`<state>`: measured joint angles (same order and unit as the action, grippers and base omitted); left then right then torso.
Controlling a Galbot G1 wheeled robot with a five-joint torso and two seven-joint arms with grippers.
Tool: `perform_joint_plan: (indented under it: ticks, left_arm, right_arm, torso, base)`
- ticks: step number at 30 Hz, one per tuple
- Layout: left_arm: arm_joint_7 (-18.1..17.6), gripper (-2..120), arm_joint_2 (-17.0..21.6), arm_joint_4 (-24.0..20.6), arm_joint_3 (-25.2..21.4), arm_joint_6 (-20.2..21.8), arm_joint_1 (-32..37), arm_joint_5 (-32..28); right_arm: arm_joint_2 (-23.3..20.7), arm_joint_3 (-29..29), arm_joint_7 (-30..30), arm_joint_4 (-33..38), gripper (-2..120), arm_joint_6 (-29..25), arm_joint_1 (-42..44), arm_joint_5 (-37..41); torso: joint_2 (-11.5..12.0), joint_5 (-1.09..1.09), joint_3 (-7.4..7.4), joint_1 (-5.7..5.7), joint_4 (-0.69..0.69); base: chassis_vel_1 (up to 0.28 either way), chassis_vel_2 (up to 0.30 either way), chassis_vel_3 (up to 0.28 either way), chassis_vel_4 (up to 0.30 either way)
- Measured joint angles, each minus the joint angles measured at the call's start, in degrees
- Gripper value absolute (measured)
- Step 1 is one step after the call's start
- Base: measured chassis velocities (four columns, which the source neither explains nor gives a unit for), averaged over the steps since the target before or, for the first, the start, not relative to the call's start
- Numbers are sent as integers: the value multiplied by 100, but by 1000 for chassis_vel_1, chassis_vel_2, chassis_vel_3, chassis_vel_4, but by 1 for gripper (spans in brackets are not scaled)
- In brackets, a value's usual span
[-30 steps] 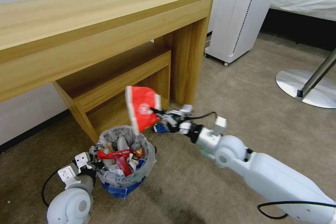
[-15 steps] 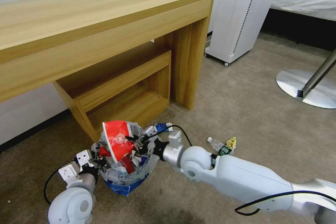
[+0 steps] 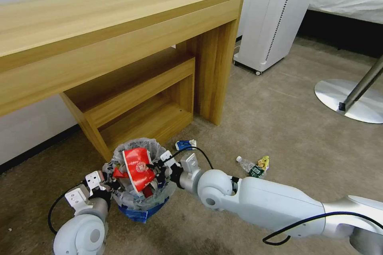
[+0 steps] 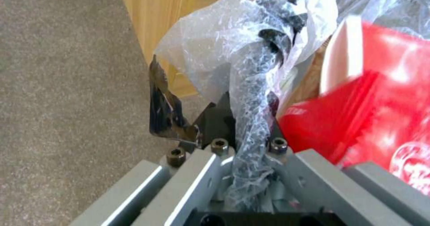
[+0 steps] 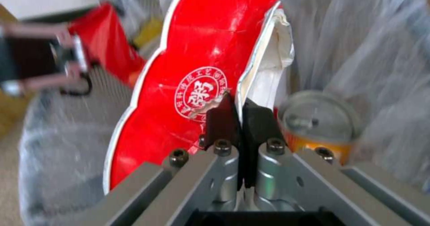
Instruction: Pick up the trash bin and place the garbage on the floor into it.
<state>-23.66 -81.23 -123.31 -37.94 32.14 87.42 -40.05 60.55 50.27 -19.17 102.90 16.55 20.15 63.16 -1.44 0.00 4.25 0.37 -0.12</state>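
The trash bin (image 3: 140,203), lined with a crinkly clear bag and with a blue base, stands low at the front left on the beige floor (image 3: 279,127). My left gripper (image 3: 108,182) is shut on its bag-covered rim (image 4: 253,85). My right gripper (image 3: 154,166) reaches in from the right, shut on the edge of a crushed red cup (image 3: 137,166) that lies inside the bin's mouth. In the right wrist view the fingers (image 5: 224,115) pinch the red cup (image 5: 192,58) beside a small can (image 5: 320,118). A blue-white carton (image 3: 185,144) and a clear bottle (image 3: 248,166) lie on the floor.
A wooden desk (image 3: 119,32) with a lower shelf stands right behind the bin. A white appliance (image 3: 275,16) on wheels is at the back, and a round metal chair base (image 3: 351,99) at the right. A small yellow wrapper (image 3: 263,162) lies by the bottle.
My right gripper has carried the red cup left and down, from above the floor beside the bin into the bin's mouth. The left gripper and bin have stayed put.
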Motion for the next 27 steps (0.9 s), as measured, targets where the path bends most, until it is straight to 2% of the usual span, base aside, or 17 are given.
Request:
perform_joint_plan:
  ticks: [6,9,10,12,13,16,20,22,23,25,26,27]
  left_arm:
    - [8,0,-9,-5,-15,-5,11,12]
    - [15,0,-45,9,-2,-13,9,48]
    - [15,0,-45,9,-2,-13,9,48]
    - [19,0,-72,43,16,-14,-2,76]
    - [19,0,-72,43,16,-14,-2,76]
    - [22,0,-106,64,47,-18,-15,112]
    - [23,0,-133,66,67,-20,-20,141]
    - [25,0,-151,66,73,-20,-16,162]
    - [25,0,-151,66,73,-20,-16,162]
    - [25,0,-161,65,63,-20,-13,169]
    - [25,0,-161,65,63,-20,-13,169]
    - [26,0,-162,62,57,-20,-7,171]
  right_arm:
    - [-1,38,-205,33,0,188,-23,11]
    - [-48,14,-330,90,15,303,-2,57]
    - [-48,14,-330,90,15,303,-2,57]
    - [-129,-67,-304,191,27,159,61,1]
    - [-129,-67,-304,191,27,159,61,1]
    - [-263,-169,-224,362,42,149,96,19]
    - [-350,-215,-75,454,51,85,130,-45]
    - [-450,-262,416,474,62,-337,175,-278]
    - [-450,-262,416,474,62,-337,175,-278]
    - [-537,-387,942,426,74,-879,284,-465]
    - [-537,-387,942,426,74,-879,284,-465]
    - [-591,-504,1157,418,78,-1132,374,-493]
  torso:
    - [0,0,0,0,0]
    - [0,0,0,0,0]
    - [0,0,0,0,0]
    - [0,0,0,0,0]
    - [0,0,0,0,0]
    - [0,0,0,0,0]
    - [0,1,0,0,0]
    - [0,0,0,0,0]
    - [0,0,0,0,0]
    - [0,1,0,0,0]
    - [0,1,0,0,0]
    - [0,1,0,0,0]
  base:
    - [0,0,0,0]
    - [0,0,0,0]
    - [0,0,0,0]
    - [0,0,0,0]
    - [0,0,0,0]
    - [0,0,0,0]
    - [0,0,0,0]
    - [0,0,0,0]
    - [0,0,0,0]
    - [0,0,0,0]
    - [0,0,0,0]
    - [0,0,0,0]
